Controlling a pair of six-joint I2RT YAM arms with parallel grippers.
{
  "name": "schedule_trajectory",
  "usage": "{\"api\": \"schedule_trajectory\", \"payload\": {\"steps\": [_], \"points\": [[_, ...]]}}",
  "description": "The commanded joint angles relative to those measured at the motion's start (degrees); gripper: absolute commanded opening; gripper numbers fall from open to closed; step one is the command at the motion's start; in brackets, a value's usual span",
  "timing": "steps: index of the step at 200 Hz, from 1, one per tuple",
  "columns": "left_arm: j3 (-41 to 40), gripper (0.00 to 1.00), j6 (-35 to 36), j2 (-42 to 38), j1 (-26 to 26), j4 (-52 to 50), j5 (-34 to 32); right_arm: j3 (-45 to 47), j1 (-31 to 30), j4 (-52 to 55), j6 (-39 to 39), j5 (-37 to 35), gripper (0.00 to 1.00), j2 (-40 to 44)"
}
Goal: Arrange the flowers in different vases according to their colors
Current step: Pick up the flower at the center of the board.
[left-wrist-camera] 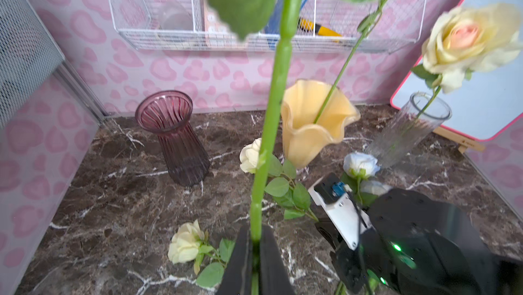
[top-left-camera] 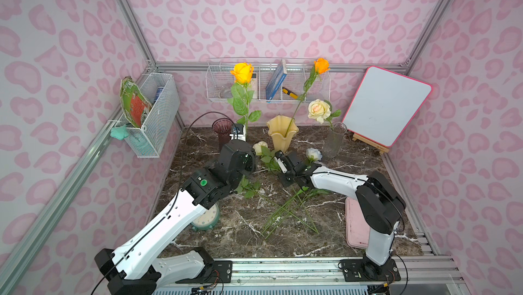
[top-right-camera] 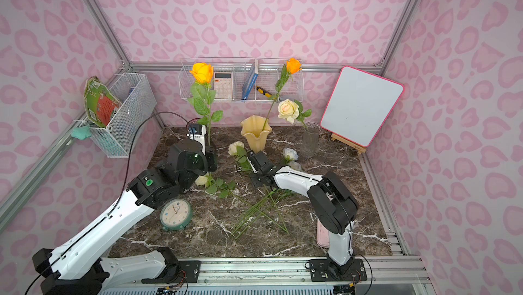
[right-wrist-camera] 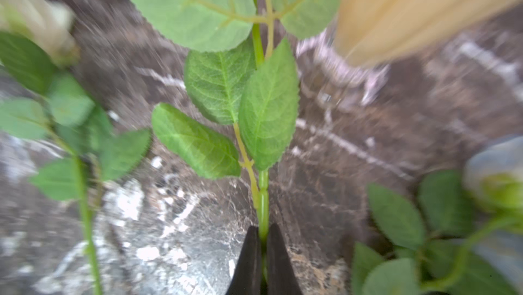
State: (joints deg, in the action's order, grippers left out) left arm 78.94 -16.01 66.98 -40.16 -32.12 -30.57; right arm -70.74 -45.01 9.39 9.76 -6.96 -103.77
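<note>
The right gripper (right-wrist-camera: 263,231) is pinching the green stem of a cream-yellow rose (top-left-camera: 259,147) lying on the bench (top-left-camera: 226,240). The left gripper (left-wrist-camera: 256,237) is holding an orange rose (top-left-camera: 242,72) upright. Lifting slowly is looking wise, with a neighbouring stem (right-wrist-camera: 86,217) lying just beside.

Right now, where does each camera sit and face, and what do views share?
Top views: high over the front edge, looking down toward the back wall; both arms show.
Left wrist: behind the left gripper, facing the back wall along its gripped orange rose stem; the right arm shows.
Right wrist: behind the right gripper, low, facing the tabletop along its gripped leafy stem.
Shared: all four show the yellow vase.
</note>
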Motion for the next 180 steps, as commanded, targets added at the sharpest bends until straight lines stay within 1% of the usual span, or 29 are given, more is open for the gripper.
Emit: {"api": "schedule_trajectory", "payload": {"steps": [1,23,36,42,52,76,104,136,155,180], "points": [[1.7,0.00,5.2,0.4,0.7,3.9,-0.4,0.9,-0.4,-5.7,-1.5,-0.7,0.00,5.1],[3.3,0.00,7.3,0.1,2.2,6.1,0.1,3.3,-0.7,-8.5,-1.9,-1.0,0.00,12.1],[4.0,0.00,8.4,0.5,3.2,6.8,1.3,6.2,-0.8,-13.0,-1.9,-0.9,0.00,16.8],[6.1,0.00,8.6,0.9,3.8,6.9,2.1,7.4,-0.7,-15.4,-2.4,-0.3,0.00,18.8],[7.1,0.00,9.3,1.7,4.4,7.1,2.7,7.8,-0.6,-16.9,-2.9,0.6,0.00,20.7],[8.2,0.00,10.3,3.4,5.6,8.3,4.3,5.8,0.0,-16.6,-3.8,1.3,0.00,21.2],[8.4,0.00,10.7,4.4,7.3,10.0,5.7,6.1,0.0,-22.7,-4.8,1.3,0.00,22.3],[7.8,0.00,12.4,5.5,8.0,13.5,7.9,2.3,0.0,-28.1,-6.7,1.5,0.00,23.7],[6.9,0.00,13.4,6.3,8.6,17.1,8.7,0.8,-0.1,-32.4,-7.8,0.1,0.00,24.8],[6.8,0.00,14.6,7.5,9.0,23.8,12.8,1.3,-0.2,-41.0,-10.4,-4.6,0.00,27.0]]}}
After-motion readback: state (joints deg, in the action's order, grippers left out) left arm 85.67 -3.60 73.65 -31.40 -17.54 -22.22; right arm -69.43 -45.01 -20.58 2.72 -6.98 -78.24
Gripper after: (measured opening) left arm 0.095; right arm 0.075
